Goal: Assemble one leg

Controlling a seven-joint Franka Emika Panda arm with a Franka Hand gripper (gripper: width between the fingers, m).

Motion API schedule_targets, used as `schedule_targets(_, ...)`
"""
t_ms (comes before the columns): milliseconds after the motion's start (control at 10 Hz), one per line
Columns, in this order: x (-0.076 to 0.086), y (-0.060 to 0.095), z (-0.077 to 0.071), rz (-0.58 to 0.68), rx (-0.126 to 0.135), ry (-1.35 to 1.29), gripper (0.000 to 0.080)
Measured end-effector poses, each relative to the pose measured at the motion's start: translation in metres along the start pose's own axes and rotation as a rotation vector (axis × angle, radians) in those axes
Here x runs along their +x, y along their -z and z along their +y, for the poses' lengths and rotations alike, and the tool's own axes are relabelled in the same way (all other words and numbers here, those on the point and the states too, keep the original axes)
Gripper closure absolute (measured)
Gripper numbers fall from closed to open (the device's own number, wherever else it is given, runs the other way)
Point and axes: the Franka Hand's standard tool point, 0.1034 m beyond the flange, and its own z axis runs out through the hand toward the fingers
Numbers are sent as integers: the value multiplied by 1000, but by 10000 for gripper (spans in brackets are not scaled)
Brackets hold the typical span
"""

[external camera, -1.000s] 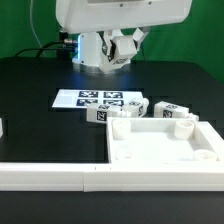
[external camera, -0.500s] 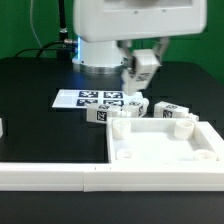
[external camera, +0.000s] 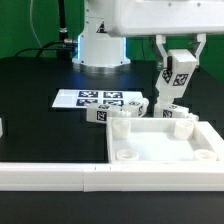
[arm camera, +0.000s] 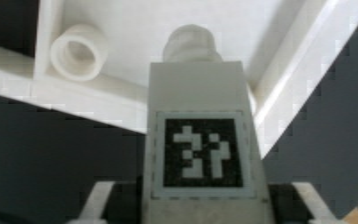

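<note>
My gripper [external camera: 178, 78] is shut on one white leg [external camera: 171, 92] and holds it upright in the air, tag facing the camera, above the far right corner of the large white panel [external camera: 205, 158]. In the wrist view the held leg [arm camera: 202, 120] runs between my fingers [arm camera: 101, 198], and its round peg end shows over the panel's inner floor next to a corner hole [arm camera: 78, 55]. Three more legs [external camera: 103, 114] [external camera: 134, 107] [external camera: 172, 113] lie on the table along the panel's far edge.
The marker board [external camera: 88, 98] lies flat behind the loose legs. A long white rail [external camera: 50, 173] runs along the front edge and joins the panel. The robot's base [external camera: 100, 45] stands at the back. A small white piece [external camera: 2, 128] shows at the exterior view's left edge.
My gripper has carried the leg from near the robot's base to the exterior view's right and lower, and turned it upright over the panel's far right corner.
</note>
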Motion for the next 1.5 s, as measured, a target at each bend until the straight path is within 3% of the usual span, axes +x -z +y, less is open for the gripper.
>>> schedule_targets(200,-3,-2,4,51,-20,11,512)
schedule_targets(400,-3,-3,1,46,-17,14,512)
schedule_targets(500,1,-9,-7,49,-5,11,512)
schedule_targets(700,25,-19,-24,78,23,4,512)
schedule_targets(900,51,-14,-46,110,48,-20,512)
schedule_targets(1300,48,-15,-43,107,45,-10,512)
schedule_targets(1500,39,-14,-15,157,9,55,512)
